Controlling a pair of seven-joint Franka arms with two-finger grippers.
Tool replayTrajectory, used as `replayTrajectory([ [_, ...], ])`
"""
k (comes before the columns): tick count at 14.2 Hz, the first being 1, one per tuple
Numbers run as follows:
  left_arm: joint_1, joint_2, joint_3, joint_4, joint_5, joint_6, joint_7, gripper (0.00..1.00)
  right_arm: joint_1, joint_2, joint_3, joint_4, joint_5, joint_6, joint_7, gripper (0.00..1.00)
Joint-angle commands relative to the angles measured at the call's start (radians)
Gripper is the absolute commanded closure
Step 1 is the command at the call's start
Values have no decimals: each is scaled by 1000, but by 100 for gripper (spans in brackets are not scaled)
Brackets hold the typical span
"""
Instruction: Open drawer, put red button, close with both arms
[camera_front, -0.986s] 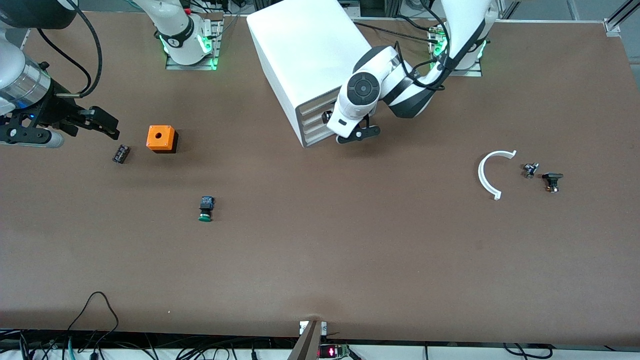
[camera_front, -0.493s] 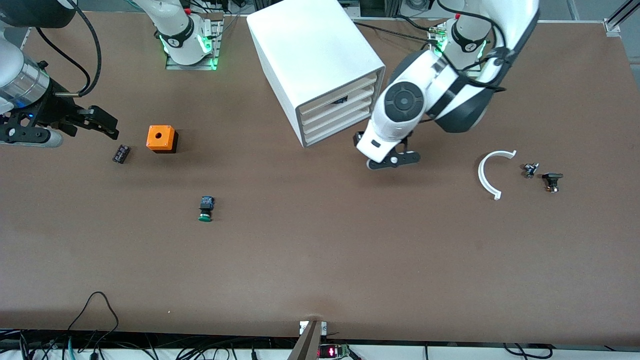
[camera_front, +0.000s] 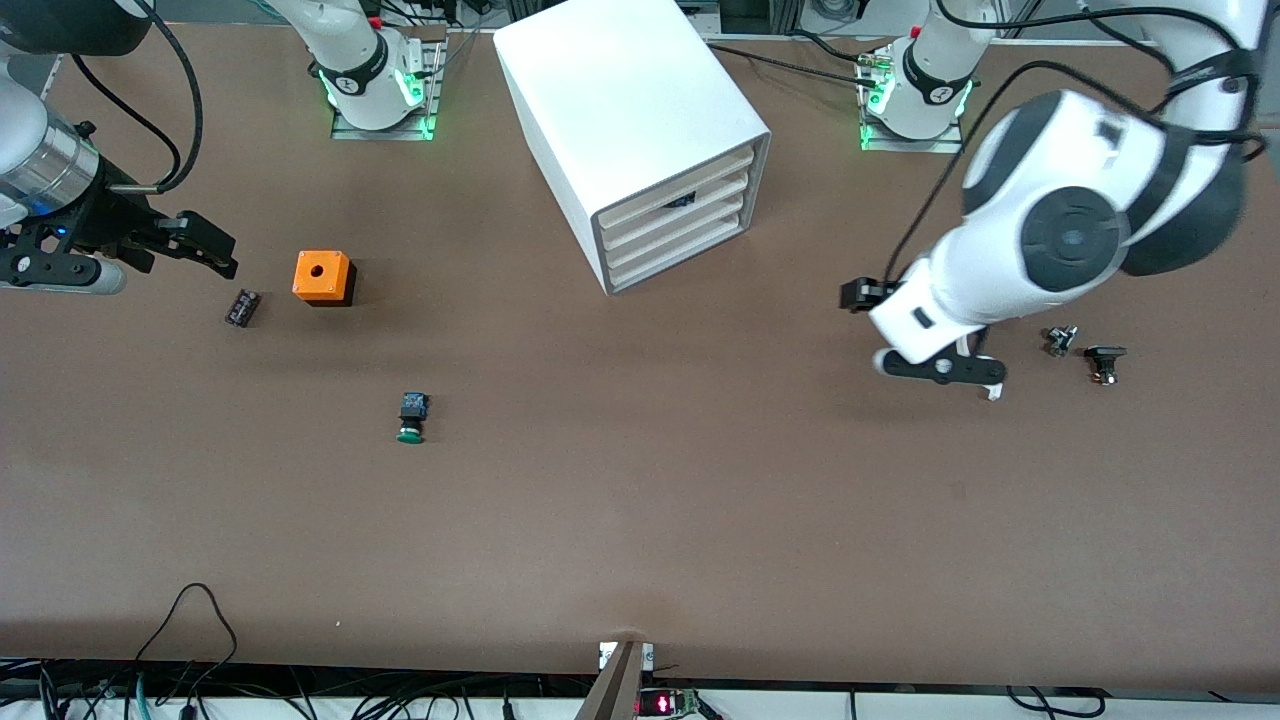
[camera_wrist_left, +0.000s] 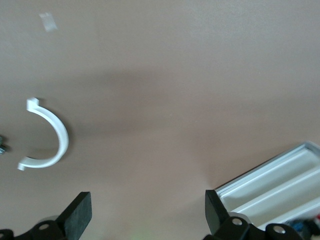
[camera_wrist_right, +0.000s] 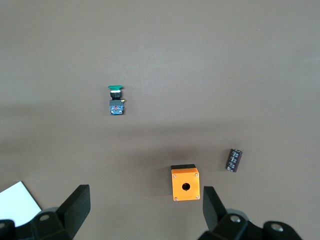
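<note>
The white cabinet (camera_front: 630, 100) stands between the arm bases, and its four drawers sit flush. The second drawer (camera_front: 640, 228) shows a dark and blue thing (camera_front: 678, 203) in the slot at its top. A bit of red shows beside it, so the red button can be made out. My left gripper (camera_front: 940, 368) is open and empty, up over a white arc toward the left arm's end. In the left wrist view it (camera_wrist_left: 148, 215) hangs over bare table, with the cabinet's drawers (camera_wrist_left: 280, 185) at the edge. My right gripper (camera_front: 205, 245) waits, open and empty (camera_wrist_right: 145, 205), by the orange box.
An orange box (camera_front: 322, 277) (camera_wrist_right: 185, 183) and a black capacitor (camera_front: 242, 307) (camera_wrist_right: 234, 160) lie toward the right arm's end. A green-capped button (camera_front: 411, 418) (camera_wrist_right: 116, 100) lies nearer the front camera. The white arc (camera_wrist_left: 50, 145) and two small dark parts (camera_front: 1060, 340) (camera_front: 1104, 362) lie toward the left arm's end.
My left gripper has left the cabinet's drawer fronts and swung toward the left arm's end, to over the white arc. The right arm has not moved.
</note>
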Motion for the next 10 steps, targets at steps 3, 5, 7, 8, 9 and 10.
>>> replayTrajectory([
  [3, 57, -57, -18, 79, 13, -171, 165, 0, -10, 7, 9, 25, -1, -24, -15, 0],
  [5, 72, -115, 23, 59, -1, -177, 285, 0, -10, 7, 9, 31, -1, -26, -15, 0],
  [7, 17, -215, 158, -29, -20, -106, 346, 0, -10, 7, 11, 31, -1, -26, -15, 0],
  [8, -3, -264, 240, -72, -71, -66, 351, 0, -10, 7, 11, 31, -1, -26, -15, 0],
  [9, -44, -304, 337, -124, -122, -1, 354, 0, -10, 7, 11, 31, -1, -26, -15, 0],
  [10, -100, -352, 432, -183, -141, 69, 362, 0, -10, 7, 11, 31, -1, -26, -16, 0],
])
